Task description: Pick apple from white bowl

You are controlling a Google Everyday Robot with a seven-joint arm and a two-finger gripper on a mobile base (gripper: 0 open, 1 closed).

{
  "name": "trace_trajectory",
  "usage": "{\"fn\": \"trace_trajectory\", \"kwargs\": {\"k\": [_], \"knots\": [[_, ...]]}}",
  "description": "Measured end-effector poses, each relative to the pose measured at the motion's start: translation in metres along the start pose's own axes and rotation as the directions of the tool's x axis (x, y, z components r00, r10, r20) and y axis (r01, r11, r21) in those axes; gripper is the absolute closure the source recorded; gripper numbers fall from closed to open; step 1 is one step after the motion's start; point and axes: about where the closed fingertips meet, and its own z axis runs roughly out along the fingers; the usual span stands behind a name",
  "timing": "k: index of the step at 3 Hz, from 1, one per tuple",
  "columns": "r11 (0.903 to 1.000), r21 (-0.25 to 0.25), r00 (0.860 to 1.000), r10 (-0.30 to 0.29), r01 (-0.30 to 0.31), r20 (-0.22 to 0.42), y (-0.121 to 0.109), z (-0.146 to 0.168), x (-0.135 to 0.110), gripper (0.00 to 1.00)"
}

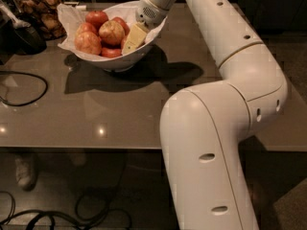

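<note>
The white bowl (pixel 144 47) stands at the back left of the brown table and holds several apples. The red-orange apple with a yellowish blush (pixel 88 42) lies at the bowl's front left. A paler, mostly yellow apple (pixel 112 31) lies in the middle, and a deep-red one (pixel 97 18) at the back. My gripper (pixel 133 38) reaches down into the right side of the bowl, its pale yellow tip against the apples beside the yellow one. It is about an apple's width right of the red-orange apple.
A jar of brown snacks (pixel 41 13) and a dark object (pixel 21 35) stand left of the bowl. A black cable loop (pixel 29 87) lies on the table at left. My white arm (pixel 225 104) spans the right side. The table's front edge (pixel 81 148) is near.
</note>
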Motion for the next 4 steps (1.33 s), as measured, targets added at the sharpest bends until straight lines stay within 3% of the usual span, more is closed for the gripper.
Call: {"fn": "trace_trajectory", "kwargs": {"k": [1,3,4], "knots": [[1.0,0.002,1.0,-0.002,0.002,0.0,-0.0021,0.0017,0.0008,0.37],[1.0,0.003,1.0,-0.002,0.002,0.0,-0.0021,0.0017,0.0008,0.84],[1.0,0.003,1.0,-0.002,0.002,0.0,-0.0021,0.0017,0.0008,1.0]]}}
